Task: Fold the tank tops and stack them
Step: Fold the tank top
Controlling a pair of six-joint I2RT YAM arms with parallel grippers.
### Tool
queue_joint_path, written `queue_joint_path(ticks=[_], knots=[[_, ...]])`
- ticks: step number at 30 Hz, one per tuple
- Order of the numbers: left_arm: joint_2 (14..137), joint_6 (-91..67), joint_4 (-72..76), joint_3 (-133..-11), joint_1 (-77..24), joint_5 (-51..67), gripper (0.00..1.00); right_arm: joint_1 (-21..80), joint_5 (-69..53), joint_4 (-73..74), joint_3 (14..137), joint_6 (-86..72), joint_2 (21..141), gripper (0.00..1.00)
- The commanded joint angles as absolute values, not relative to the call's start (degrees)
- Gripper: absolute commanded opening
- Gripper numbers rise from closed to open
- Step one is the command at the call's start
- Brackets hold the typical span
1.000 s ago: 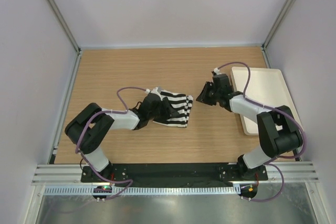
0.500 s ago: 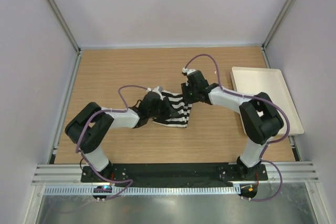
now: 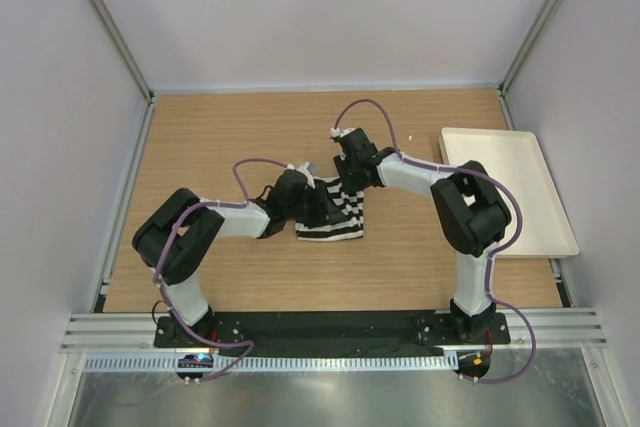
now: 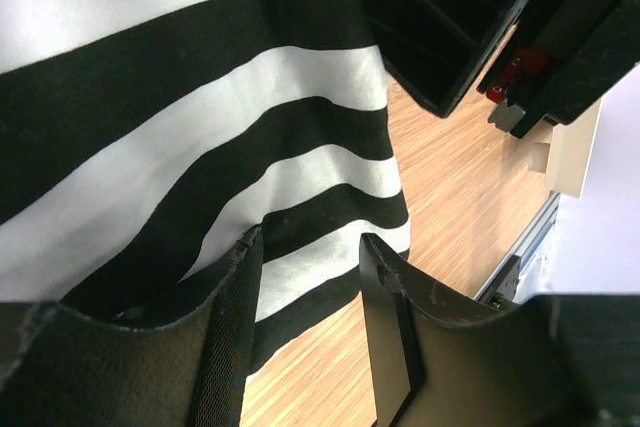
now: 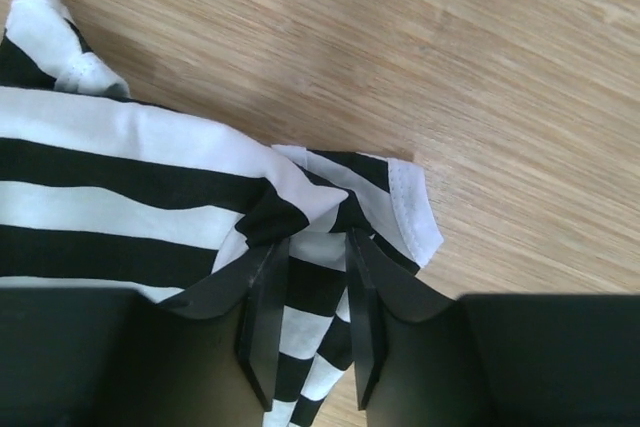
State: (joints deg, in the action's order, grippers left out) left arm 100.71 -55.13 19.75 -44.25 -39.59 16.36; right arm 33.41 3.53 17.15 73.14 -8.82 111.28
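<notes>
- Toward the bottom of the overhead frame, the two arms rise from a black mounting rail (image 3: 330, 328) at the near edge of the light brown wooden tabletop (image 3: 220, 137).
- Left of centre, the left gripper (image 3: 316, 209) lies low over the left part of the cloth. In its wrist view the two black fingers stand parted, with stripes and bare wood showing through the gap: an open claw, clamping nothing.
- At the centre of the overhead frame lies the soft sleeveless tank top with black and white horizontal stripes (image 3: 342, 219). It is gathered into a small rough rectangle on the wood between the two grippers.
- Just above it, the right gripper (image 5: 318, 247) reaches down to the cloth's upper edge, beside a white-trimmed corner. A puckered fold of stripes fills the narrow gap between its fingers; I cannot tell whether they pinch it or only straddle it.
- At the right of the frame, a plain white rectangular tray (image 3: 500, 152) lies well apart from the cloth.
</notes>
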Motion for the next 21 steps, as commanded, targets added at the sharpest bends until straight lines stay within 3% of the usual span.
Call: queue_joint_path(ticks=[1, 4, 7, 8, 14, 20, 21], knots=[[102.7, -53.3, 16.6, -44.5, -39.4, 17.4, 0.45, 33.9, 6.9, 17.8, 76.0, -7.0, 112.1, 0.34], [103.1, -53.3, 16.9, -44.6, -39.4, 17.7, 0.45, 34.0, 7.6, 17.3, 76.3, -7.4, 111.9, 0.27], [103.4, -53.3, 17.1, -44.6, -39.4, 17.8, 0.45, 33.8, 6.2, 14.1, 75.2, -8.4, 109.5, 0.11], [103.4, -53.3, 17.1, -44.6, -39.4, 17.9, 0.45, 33.1, 4.9, 12.3, 74.5, -9.1, 108.7, 0.01], [103.4, -53.4, 17.8, -44.0, -39.4, 17.9, 0.45, 28.0, -10.8, 5.7, 70.6, -17.8, 104.2, 0.01], [103.6, -53.4, 18.2, -43.9, -39.4, 18.0, 0.45, 19.3, -27.3, -9.7, 61.6, -31.4, 101.4, 0.01], [103.5, -53.4, 18.1, -43.9, -39.4, 18.0, 0.45, 18.0, -29.9, -10.5, 61.3, -34.3, 101.6, 0.07]])
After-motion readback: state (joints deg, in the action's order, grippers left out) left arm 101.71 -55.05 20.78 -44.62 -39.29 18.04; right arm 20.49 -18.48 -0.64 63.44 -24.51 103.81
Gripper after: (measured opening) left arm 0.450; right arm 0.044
